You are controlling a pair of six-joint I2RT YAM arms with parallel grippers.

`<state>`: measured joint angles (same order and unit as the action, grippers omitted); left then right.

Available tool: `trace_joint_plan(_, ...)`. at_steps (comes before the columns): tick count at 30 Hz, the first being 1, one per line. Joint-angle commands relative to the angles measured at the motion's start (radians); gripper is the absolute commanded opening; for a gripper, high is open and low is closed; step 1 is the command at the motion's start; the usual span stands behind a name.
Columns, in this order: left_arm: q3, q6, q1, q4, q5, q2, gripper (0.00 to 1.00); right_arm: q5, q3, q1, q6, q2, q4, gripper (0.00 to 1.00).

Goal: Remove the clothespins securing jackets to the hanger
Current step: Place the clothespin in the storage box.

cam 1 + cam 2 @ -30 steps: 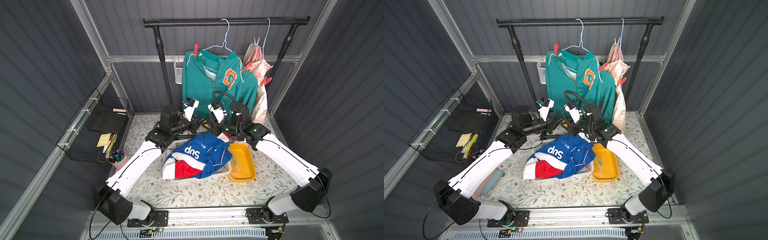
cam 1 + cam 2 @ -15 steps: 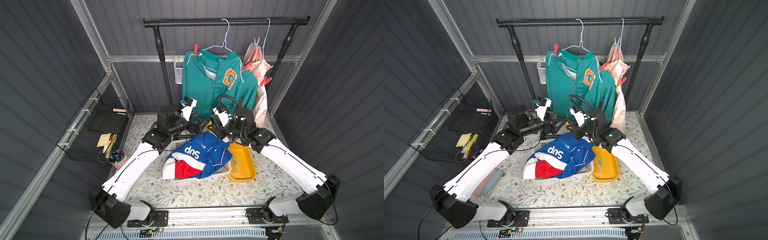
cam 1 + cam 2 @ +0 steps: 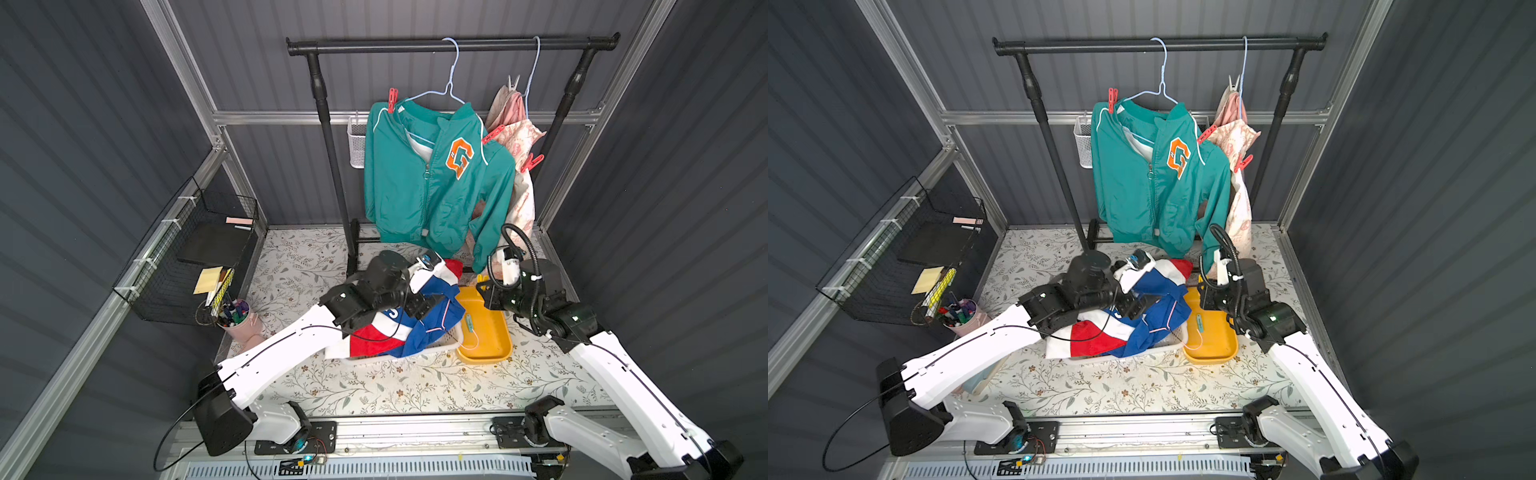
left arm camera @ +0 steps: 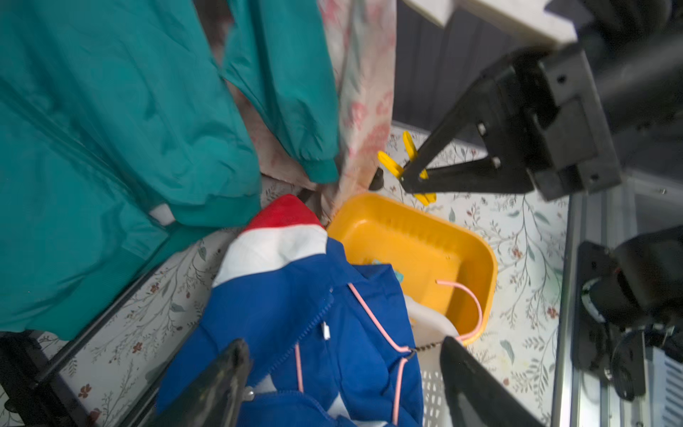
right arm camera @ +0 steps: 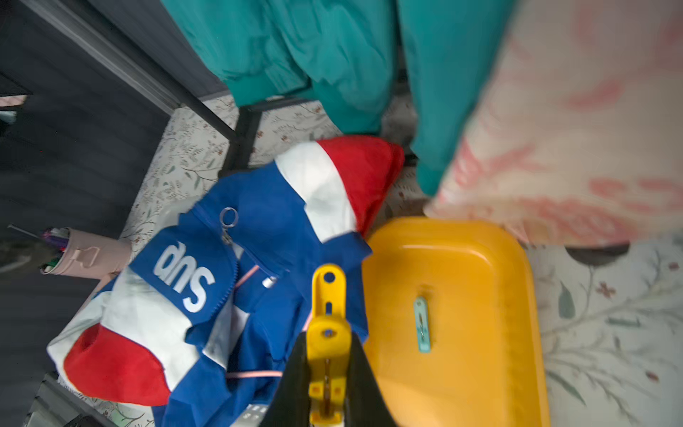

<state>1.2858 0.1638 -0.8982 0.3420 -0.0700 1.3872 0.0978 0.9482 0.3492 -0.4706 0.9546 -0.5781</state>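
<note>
While the right gripper [image 5: 327, 342] is clamped on a yellow clothespin [image 5: 328, 295], with the pin sticking out past the fingertips, it sits low by the rack-side end of the yellow tray [image 3: 494, 351]. Left gripper [image 4: 343, 342] has its jaws spread wide with nothing between them, and it hangs right over the blue jacket [image 3: 419, 334]. That jacket is bunched in the white basket [image 4: 432, 384], which is just beside the tray. It's on a pink hanger [image 4: 471, 297] whose hook reaches over the tray rim. One teal clothespin [image 5: 421, 325] lies flat in the tray. On the rail [image 3: 415, 44], the teal jacket [image 3: 415, 187] hangs zipped, with a red clothespin [image 3: 392, 99] on one shoulder and another at the other shoulder [image 3: 493, 134]. The cream jacket [image 3: 521, 137] hangs right against it. It has a third red pin [image 3: 531, 162] on its side and a whitish clothespin [image 3: 513, 81] up by the hanger neck. Both wrist views are blurred at the hanging fabric.
</note>
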Motion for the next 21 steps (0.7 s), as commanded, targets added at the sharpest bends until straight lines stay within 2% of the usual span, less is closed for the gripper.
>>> trace_joint_plan(1, -0.007, 0.062, -0.071, 0.066, 0.132, 0.036, 0.81, 0.005, -0.077, -0.061, -0.134, -0.013, -0.057, 0.00)
trace_joint_plan(8, -0.033, 0.059, -0.149, 0.094, 0.224, 0.089, 0.75, 0.036, -0.180, -0.124, -0.202, 0.002, 0.010, 0.00)
trace_joint_plan(13, -0.050, 0.059, -0.169, 0.095, 0.283, 0.145, 0.71, 0.052, -0.206, -0.142, -0.227, 0.047, 0.040, 0.05)
trace_joint_plan(15, -0.053, 0.058, -0.171, 0.081, 0.278, 0.161, 0.70, 0.045, -0.215, -0.143, -0.232, 0.057, 0.048, 0.11)
trace_joint_plan(18, -0.057, 0.057, -0.172, 0.062, 0.278, 0.188, 0.66, 0.044, -0.234, -0.145, -0.243, 0.074, 0.062, 0.14)
trace_joint_plan(21, -0.061, 0.063, -0.173, 0.060, 0.287, 0.217, 0.64, 0.048, -0.245, -0.147, -0.256, 0.086, 0.068, 0.28)
